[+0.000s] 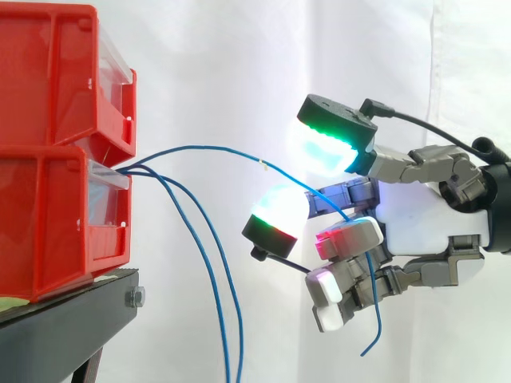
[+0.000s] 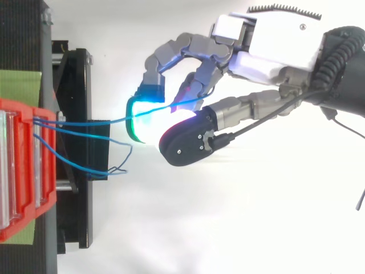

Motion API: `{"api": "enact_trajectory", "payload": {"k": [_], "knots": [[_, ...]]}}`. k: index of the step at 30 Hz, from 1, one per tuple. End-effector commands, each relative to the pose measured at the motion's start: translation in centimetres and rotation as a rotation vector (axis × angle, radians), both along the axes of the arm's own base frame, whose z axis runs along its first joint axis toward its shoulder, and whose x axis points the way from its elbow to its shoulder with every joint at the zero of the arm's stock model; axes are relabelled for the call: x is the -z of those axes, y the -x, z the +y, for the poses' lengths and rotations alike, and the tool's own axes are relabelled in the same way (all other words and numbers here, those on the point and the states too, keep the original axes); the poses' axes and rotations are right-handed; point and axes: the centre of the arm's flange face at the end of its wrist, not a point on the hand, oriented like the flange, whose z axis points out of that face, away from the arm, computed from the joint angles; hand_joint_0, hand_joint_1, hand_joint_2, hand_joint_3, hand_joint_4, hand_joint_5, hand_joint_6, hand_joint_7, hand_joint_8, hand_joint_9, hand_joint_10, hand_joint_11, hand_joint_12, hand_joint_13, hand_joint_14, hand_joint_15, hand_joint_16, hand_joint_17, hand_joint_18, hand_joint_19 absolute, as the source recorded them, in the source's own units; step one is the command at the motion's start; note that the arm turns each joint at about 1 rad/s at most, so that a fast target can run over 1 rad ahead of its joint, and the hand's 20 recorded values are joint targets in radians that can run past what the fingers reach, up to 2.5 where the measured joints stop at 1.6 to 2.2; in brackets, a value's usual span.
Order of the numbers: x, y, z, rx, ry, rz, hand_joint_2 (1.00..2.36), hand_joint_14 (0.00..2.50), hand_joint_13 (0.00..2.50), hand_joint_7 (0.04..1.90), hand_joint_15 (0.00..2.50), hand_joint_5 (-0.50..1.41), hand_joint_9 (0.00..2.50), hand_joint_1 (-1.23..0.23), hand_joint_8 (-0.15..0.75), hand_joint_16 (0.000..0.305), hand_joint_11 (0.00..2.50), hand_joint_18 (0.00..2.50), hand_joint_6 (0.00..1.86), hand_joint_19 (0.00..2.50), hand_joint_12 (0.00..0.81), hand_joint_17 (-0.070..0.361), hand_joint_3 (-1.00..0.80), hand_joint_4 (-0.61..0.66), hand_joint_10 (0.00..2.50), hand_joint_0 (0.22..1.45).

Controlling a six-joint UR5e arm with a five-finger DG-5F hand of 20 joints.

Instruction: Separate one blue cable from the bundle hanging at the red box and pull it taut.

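Cable (image 1: 209, 148) between bins (image 1: 48, 159) and hand (image 1: 423, 227)

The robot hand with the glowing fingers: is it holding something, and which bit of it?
Yes. The hand pinches one thin blue cable near its loose end, and a short tail dangles below.

Hand (image 2: 274, 60) pinches blue cable (image 2: 117, 120) — running from red box (image 2: 25, 171).

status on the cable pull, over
Hand shut on one blue cable. Runs from box to hand, slightly arched, not yet taut. Two other cables hang clear below.
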Motion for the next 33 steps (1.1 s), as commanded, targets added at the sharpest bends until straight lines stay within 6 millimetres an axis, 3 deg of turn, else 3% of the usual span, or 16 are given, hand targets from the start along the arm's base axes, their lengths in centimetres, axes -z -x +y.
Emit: {"api": "enact_trajectory", "payload": {"k": [1, 11, 33], "knots": [[0.0, 0.0, 0.1, -0.001, 0.0, -0.004, 1.0, 0.03, 1.08, 0.89, 0.84, -0.22, 1.25, -0.62, 0.302, 0.058, 1.32, 0.76, 0.86, 0.69, 0.376, 0.131, -0.5, 0.11, 0.02, 0.47], [-0.2, -0.2, 0.0, 0.0, 0.005, -0.016, 1.0, 0.03, 1.22, 0.91, 1.1, -0.22, 1.3, -0.52, 0.268, 0.054, 1.44, 0.78, 0.85, 0.72, 0.337, 0.121, -0.5, 0.09, 0.01, 0.53], [-0.2, 0.0, -2.0, 0.023, 0.001, -0.02, 1.0, 0.03, 1.25, 0.95, 1.15, -0.22, 1.31, -0.57, 0.251, 0.051, 1.48, 0.78, 0.86, 0.73, 0.321, 0.115, -0.5, 0.08, 0.01, 0.61]]}}
